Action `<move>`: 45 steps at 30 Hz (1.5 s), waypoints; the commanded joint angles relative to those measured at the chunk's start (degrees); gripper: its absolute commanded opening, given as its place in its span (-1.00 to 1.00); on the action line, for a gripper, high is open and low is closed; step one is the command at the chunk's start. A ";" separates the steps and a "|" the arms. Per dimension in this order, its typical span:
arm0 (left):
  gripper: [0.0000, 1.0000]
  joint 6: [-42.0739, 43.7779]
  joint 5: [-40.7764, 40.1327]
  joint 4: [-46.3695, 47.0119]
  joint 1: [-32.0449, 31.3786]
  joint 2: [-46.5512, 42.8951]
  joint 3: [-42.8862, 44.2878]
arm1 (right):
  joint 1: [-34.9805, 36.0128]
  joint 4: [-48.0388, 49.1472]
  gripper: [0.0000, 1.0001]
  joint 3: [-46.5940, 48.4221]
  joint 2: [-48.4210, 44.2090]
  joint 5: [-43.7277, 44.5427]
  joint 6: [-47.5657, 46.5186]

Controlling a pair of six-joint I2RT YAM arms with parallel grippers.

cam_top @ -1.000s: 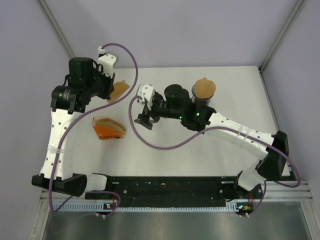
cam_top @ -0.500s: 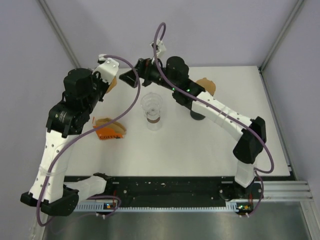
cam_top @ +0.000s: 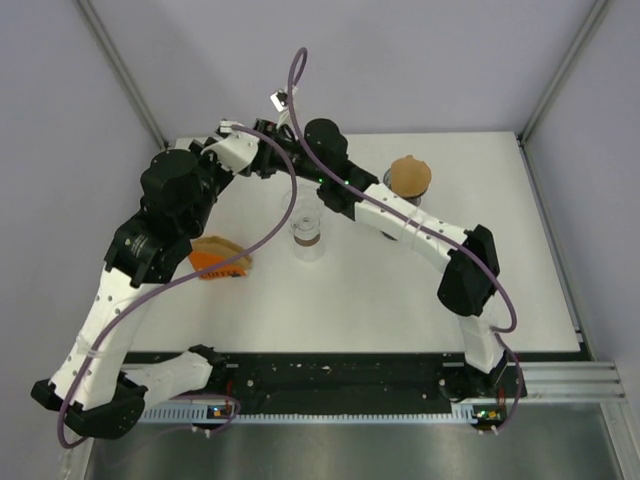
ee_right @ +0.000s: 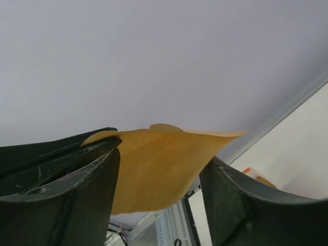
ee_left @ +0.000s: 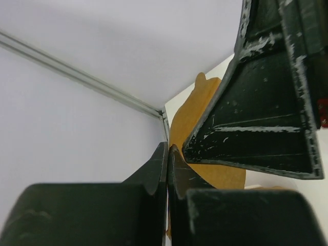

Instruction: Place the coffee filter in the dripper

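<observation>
On the white table [cam_top: 380, 300], an orange holder [cam_top: 215, 266] of spare filters lies nearest. Just right of it, the glass dripper [cam_top: 307, 235] stands upright (a dark cup [cam_top: 409, 180] topped with a brown filter sits farther right). Past them, raised near the back wall, the left gripper [ee_left: 167, 151] has its fingers pressed together, pinching the coffee filter [ee_left: 204, 115] by its edge. The right gripper [ee_right: 161, 159] is spread, one finger on either side of that sheet.
</observation>
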 commanded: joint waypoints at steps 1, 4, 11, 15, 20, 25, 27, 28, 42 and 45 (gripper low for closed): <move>-1.00 1.23 -4.03 7.58 -1.64 -0.28 0.92 | 0.59 3.72 0.05 4.71 2.77 -2.65 4.62; -1.00 2.20 -6.22 10.39 -2.34 -0.19 1.27 | 0.32 2.84 -0.34 5.07 3.65 -2.48 4.98; -1.00 3.61 -8.43 15.41 -2.43 -0.28 2.67 | -2.05 1.88 -1.00 0.76 2.78 0.51 4.90; -1.00 2.56 -8.43 15.06 -2.61 -0.19 3.99 | -2.31 -2.69 -1.00 0.32 1.20 4.02 -0.81; -1.00 -0.77 -6.42 9.20 -2.60 -0.19 4.26 | -2.31 -11.21 -1.00 1.90 -2.14 8.94 -12.40; 0.01 -13.67 -2.19 -3.54 -2.52 1.74 8.38 | -2.31 -26.48 -1.00 6.81 -4.17 11.94 -23.13; 0.21 -19.22 -1.40 -9.25 -2.61 4.01 11.80 | -2.31 -32.81 -1.00 9.36 -4.69 13.34 -28.04; 0.27 -20.90 -0.27 -11.90 -2.43 4.81 12.95 | -2.40 -36.24 -1.00 10.24 -5.05 14.65 -29.64; 0.53 -35.59 18.28 -19.66 -2.43 10.18 12.00 | -6.35 -64.13 -1.00 19.57 -3.03 18.10 -35.90; 0.72 -37.77 21.44 -18.43 -2.43 12.19 10.68 | -6.71 -64.83 -1.00 19.48 -3.03 17.57 -34.58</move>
